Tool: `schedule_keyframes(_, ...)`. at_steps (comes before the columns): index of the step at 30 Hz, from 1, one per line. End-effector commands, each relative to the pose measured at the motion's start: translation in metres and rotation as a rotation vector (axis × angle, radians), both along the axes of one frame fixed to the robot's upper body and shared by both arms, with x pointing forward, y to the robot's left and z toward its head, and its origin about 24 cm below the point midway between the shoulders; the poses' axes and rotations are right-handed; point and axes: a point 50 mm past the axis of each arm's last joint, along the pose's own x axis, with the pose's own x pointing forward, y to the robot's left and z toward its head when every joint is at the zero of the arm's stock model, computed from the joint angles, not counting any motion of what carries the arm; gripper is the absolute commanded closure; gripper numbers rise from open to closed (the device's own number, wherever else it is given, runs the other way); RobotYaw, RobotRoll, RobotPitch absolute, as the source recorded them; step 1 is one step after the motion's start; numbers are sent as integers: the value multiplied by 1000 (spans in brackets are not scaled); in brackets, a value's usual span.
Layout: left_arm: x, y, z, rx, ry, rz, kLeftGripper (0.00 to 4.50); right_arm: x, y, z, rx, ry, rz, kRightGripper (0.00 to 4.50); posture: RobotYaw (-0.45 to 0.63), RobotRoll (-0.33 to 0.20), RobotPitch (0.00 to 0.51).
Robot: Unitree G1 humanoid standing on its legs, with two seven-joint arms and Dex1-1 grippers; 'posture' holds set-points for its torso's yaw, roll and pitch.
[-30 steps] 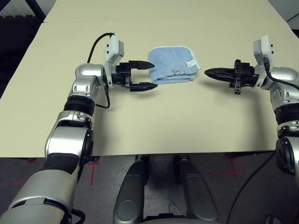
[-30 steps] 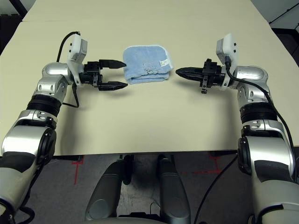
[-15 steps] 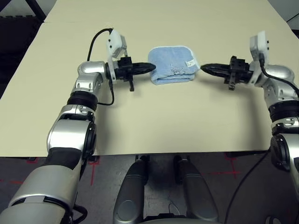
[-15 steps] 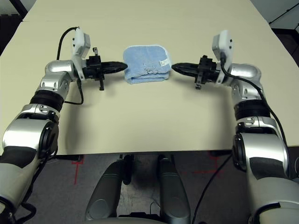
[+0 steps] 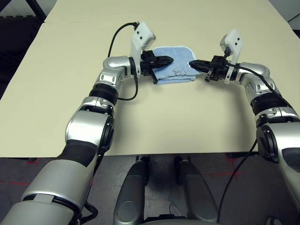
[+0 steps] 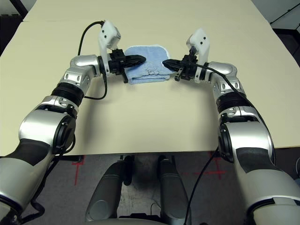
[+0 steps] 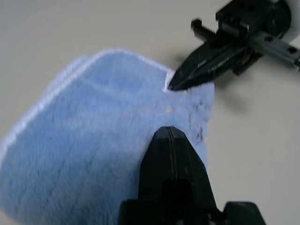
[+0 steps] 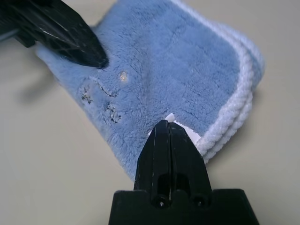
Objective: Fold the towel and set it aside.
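Observation:
The towel (image 5: pixel 176 71), light blue with white edging, lies folded into a small thick pad at the table's middle back. My left gripper (image 5: pixel 170 59) is shut, and its tip rests over the towel's left part without gripping cloth. My right gripper (image 5: pixel 192 64) is also shut, its tip at the towel's right edge by a small white label (image 8: pixel 180 125). In the left wrist view my own shut fingers (image 7: pixel 168 140) lie over the towel (image 7: pixel 93 136), with the right gripper (image 7: pixel 176 83) pointing in from the far side. Dark stitching (image 8: pixel 101 101) shows on the towel's top.
The beige table (image 5: pixel 154 122) stretches wide on all sides of the towel, with its front edge near my body. Dark floor lies beyond the left edge (image 5: pixel 14 42). A black cable (image 5: pixel 117 40) loops off my left wrist.
Both arms have swung inward until their tips reach the towel from either side. The left gripper, open a second ago, has shut. The towel has stayed in place.

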Motion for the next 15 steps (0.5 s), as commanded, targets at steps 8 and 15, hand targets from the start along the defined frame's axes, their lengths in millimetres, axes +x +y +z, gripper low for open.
schedule_keyframes(8,4,25,-23,103,28,138,4488,0,0,-26,-54,77,-70,4500,38,0,266)
schedule_keyframes(15,3,20,19,-140,-10,53,4488,1,-5,19,221,-63,1,4500,45,0,269)
